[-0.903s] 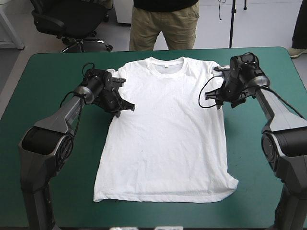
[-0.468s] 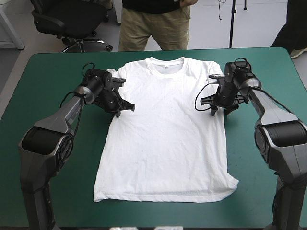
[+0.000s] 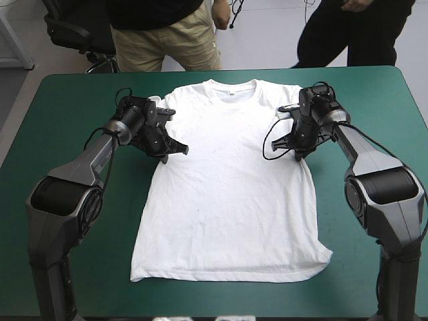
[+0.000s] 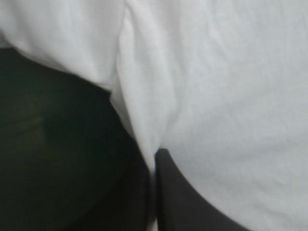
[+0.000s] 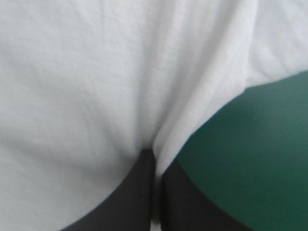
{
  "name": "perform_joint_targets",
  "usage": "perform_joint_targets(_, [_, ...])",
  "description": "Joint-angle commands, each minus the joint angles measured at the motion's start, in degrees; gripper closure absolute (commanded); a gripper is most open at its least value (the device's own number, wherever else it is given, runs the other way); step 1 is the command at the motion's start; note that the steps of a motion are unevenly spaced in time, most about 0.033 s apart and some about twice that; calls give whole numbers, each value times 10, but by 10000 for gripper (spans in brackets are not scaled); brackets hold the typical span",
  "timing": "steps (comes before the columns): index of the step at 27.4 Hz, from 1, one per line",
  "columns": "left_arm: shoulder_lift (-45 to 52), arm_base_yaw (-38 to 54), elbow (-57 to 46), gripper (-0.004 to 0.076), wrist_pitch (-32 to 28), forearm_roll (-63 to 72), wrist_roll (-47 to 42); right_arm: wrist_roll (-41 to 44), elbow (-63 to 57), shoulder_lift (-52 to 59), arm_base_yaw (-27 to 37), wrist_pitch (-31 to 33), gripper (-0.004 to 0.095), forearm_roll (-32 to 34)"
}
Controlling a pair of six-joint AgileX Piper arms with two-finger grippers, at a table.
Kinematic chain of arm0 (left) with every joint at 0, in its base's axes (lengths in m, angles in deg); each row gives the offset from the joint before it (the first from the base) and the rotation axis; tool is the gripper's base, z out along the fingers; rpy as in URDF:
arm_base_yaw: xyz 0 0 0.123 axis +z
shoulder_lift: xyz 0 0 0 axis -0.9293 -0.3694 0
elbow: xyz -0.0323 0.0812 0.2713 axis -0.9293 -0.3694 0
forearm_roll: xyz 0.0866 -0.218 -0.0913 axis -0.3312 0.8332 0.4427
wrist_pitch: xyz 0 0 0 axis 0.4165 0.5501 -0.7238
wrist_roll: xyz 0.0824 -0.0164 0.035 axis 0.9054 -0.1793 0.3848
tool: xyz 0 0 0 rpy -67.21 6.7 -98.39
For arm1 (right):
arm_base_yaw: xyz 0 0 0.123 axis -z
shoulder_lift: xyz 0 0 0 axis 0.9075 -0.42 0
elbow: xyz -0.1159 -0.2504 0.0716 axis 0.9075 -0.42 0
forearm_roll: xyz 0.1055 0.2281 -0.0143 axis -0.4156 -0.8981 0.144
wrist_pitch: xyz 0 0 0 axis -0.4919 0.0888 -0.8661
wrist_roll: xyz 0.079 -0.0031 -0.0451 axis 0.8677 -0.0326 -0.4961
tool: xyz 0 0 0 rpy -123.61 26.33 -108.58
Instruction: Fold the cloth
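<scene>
- You have the T-shirt [image 3: 227, 200] spread flat, front up, in the middle of the tabletop [image 3: 67, 100], on its teal-green cover.
- Its collar [image 3: 231, 89] points to the far edge and its hem [image 3: 227, 275] lies near the near edge. The cloth is mostly smooth, with faint creases.
- Your left pincer [image 3: 175, 148] sits low on the shirt's left side edge, just below the shoulder, with the arm reaching in from the left.
- In the left wrist view, its black fingers [image 4: 192, 207] are drawn together to a narrow slit. A raised pleat of white cloth runs into that slit, so this pincer is holding the T-shirt.
- Your right pincer [image 3: 286, 148] sits at the matching place on the shirt's right side edge, just below the shoulder, about level with the left one.
- In the right wrist view, its black fingers [image 5: 125, 197] also nearly meet in one pointed arch. A fold of the shirt's edge is pinched at the tip, so this pincer is holding the T-shirt too.
- Ahead of the right pincer the view is mostly white cloth, with bare teal-green cover beside the pinched edge.
- The two pincers are well apart, with the full width of the chest between them.
</scene>
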Motion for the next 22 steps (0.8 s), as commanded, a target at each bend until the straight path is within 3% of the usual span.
perform_joint_targets(1, [28, -1, 8, 741, -10, 13, 1, -3, -9, -8, -20, -19, 926, -67])
perform_joint_targets(5, [56, -1, 8, 741, -22, -7, -7, 6, -9, 36, -19, -33, 926, -19])
perform_joint_targets(14, [192, -1, 8, 741, -69, -31, -10, -10, -9, 197, 6, -88, 926, 0])
perform_joint_targets(22, [343, -1, 8, 741, -74, -32, -10, -27, -9, 376, 7, -108, 925, 11])
